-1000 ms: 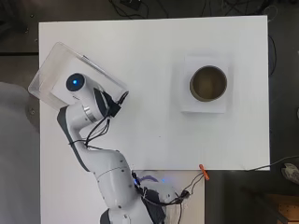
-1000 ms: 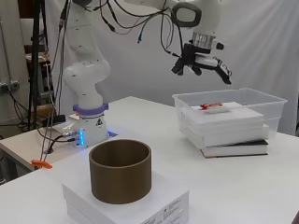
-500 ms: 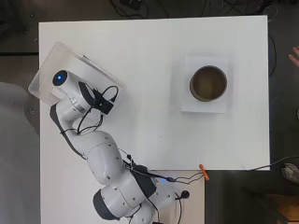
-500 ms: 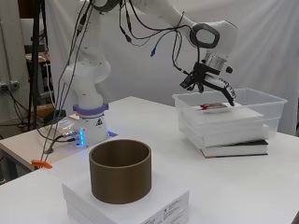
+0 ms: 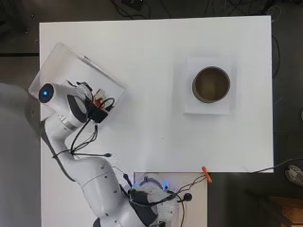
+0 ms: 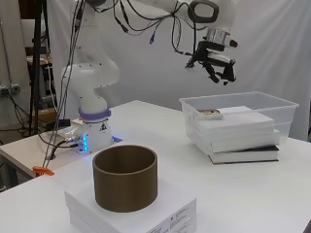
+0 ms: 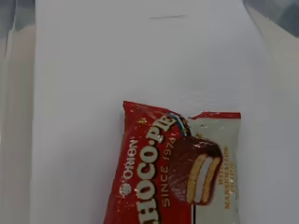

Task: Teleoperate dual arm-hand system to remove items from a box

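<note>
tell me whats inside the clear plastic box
A red snack packet lies on a white block that fills much of the clear box. In the overhead view the arm and hand cover most of the inside, so anything else there is hidden.

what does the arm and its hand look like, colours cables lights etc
The arm is glossy white with rounded segments and a purple ring near its base, where blue lights glow. Loose black cables run along its links. A round joint cap shows a blue light in the overhead view. The hand is black and white, with dark fingers and exposed wiring.
</note>
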`<state>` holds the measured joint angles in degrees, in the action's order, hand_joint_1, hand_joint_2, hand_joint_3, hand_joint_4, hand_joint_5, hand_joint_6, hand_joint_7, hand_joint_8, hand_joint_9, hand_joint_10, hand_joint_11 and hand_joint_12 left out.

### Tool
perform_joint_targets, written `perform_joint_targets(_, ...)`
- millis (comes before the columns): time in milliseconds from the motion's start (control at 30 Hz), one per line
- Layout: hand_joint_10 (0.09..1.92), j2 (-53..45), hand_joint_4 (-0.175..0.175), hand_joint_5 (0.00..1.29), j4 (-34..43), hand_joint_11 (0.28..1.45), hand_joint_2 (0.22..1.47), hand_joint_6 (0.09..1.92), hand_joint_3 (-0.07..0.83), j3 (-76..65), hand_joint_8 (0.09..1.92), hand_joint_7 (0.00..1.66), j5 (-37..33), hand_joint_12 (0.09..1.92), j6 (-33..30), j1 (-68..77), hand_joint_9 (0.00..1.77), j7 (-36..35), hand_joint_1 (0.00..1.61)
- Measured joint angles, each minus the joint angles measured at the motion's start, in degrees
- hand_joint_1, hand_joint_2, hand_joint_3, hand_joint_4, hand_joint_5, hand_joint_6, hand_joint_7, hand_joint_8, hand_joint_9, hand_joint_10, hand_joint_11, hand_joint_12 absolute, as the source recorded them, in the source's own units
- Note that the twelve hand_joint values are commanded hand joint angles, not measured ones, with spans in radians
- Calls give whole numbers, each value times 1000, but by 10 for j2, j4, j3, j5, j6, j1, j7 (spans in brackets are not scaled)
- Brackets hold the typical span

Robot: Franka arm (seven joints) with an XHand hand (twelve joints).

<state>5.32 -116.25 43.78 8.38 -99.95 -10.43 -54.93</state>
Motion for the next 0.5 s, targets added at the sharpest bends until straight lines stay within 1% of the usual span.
perform_joint_targets(33,1920,14,154,780,-2,1077,1008,849,-3,68,1920,1324,-1,1865,0,-69,1517,-12,239)
perform_joint_targets(100,1920,37,99,805,-9,1025,1013,456,-1,194,1920,1306,-21,1859,-3,-203,1474,-31,202)
perform_joint_targets(133,1920,47,103,844,-14,1007,1016,372,0,250,1920,1293,-37,1853,-4,-266,1453,-39,204)
perform_joint_targets(167,1920,61,119,847,-21,994,1018,426,0,326,1920,1279,-60,1848,-4,-358,1436,-52,213)
perform_joint_targets(200,1920,71,132,821,-25,985,1019,531,0,368,1920,1268,-75,1846,-5,-413,1424,-61,223)
perform_joint_targets(233,1920,83,136,791,-30,979,1019,616,0,406,1920,1260,-93,1848,-5,-469,1417,-74,234)
perform_joint_targets(267,1920,92,73,688,-35,984,1015,464,0,434,1920,1264,-108,1854,-5,-504,1424,-85,236)
perform_joint_targets(300,1920,96,-4,525,-38,980,997,276,-3,450,1920,1247,-116,1857,-4,-523,1421,-90,211)
perform_joint_targets(333,1382,98,-5,310,-39,737,901,147,-14,457,1378,839,-119,1347,-2,-531,1004,-88,131)
perform_joint_targets(367,852,102,13,164,-38,573,813,87,-15,460,824,473,-120,833,1,-534,647,-80,70)
perform_joint_targets(400,488,109,22,81,-36,508,759,87,-11,462,446,281,-119,474,4,-533,463,-68,35)
perform_joint_targets(433,269,118,16,41,-33,494,736,87,-6,467,228,213,-120,255,9,-534,401,-60,16)
perform_joint_targets(467,152,126,11,27,-33,492,726,87,-3,475,115,191,-120,136,9,-539,383,-56,7)
perform_joint_targets(500,87,133,7,27,-34,497,725,87,-1,482,87,189,-119,87,8,-548,383,-51,3)
